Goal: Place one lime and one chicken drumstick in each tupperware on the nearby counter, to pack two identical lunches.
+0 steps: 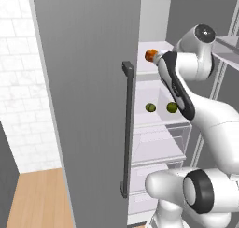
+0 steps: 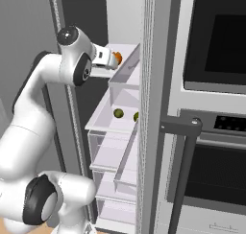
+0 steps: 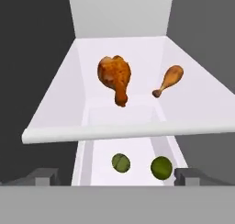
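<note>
Two chicken drumsticks lie on the upper white fridge shelf (image 3: 55,113), a larger one (image 3: 114,76) on the left and a smaller one (image 3: 170,80) on the right. On the shelf below sit two limes, a mottled one (image 3: 120,163) and a plain one (image 3: 161,167). My gripper (image 3: 118,175) is open, its fingers wide apart with nothing between them, just in front of the upper shelf's edge. From the left base view, one drumstick (image 1: 150,55) shows past my hand, with the limes (image 1: 150,107) (image 1: 172,107) lower down. The tupperware is out of view.
The grey fridge door (image 1: 88,105) with its dark bar handle (image 1: 127,129) stands open on my left. A wall oven (image 2: 211,108) stands to the right of the fridge. Clear drawers (image 1: 158,147) fill the fridge below the limes. A light wood surface (image 1: 37,199) lies at lower left.
</note>
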Motion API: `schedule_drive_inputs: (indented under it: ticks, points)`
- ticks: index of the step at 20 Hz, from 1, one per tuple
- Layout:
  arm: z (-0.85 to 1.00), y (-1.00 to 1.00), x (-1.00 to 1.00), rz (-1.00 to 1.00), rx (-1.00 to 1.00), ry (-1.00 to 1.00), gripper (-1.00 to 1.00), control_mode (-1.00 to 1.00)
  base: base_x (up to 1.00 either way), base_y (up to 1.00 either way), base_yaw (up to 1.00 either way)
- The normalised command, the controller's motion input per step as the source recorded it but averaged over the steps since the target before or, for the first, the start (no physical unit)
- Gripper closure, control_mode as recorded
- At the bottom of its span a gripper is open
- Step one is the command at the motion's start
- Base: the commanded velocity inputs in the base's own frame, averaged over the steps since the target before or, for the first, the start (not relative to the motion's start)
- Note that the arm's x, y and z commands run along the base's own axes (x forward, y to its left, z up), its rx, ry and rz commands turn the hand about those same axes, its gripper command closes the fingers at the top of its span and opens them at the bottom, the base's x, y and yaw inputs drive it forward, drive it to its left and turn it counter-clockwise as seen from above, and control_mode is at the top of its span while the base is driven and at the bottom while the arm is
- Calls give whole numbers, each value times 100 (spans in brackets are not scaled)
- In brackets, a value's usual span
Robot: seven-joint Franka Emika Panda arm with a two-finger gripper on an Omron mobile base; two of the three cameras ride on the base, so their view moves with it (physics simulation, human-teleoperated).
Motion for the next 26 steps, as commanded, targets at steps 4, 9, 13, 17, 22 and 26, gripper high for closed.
schedule_drive_inputs:
  ticks: [4,9,13,17,22,26]
  points:
    - [0,-47,74,0,2,-5,-100,-100,0,0,0]
    - [-3,-11,37,3,0,2,-100,-100,0,0,0]
    - [-4,6,31,1,0,9,-100,-100,0,0,0]
    - [-8,10,71,0,0,6,-100,-100,0,0,0]
    - [-20,0,85,0,1,4,-100,-100,0,0,0]
    - [-28,0,85,0,0,6,-100,-100,0,0,0]
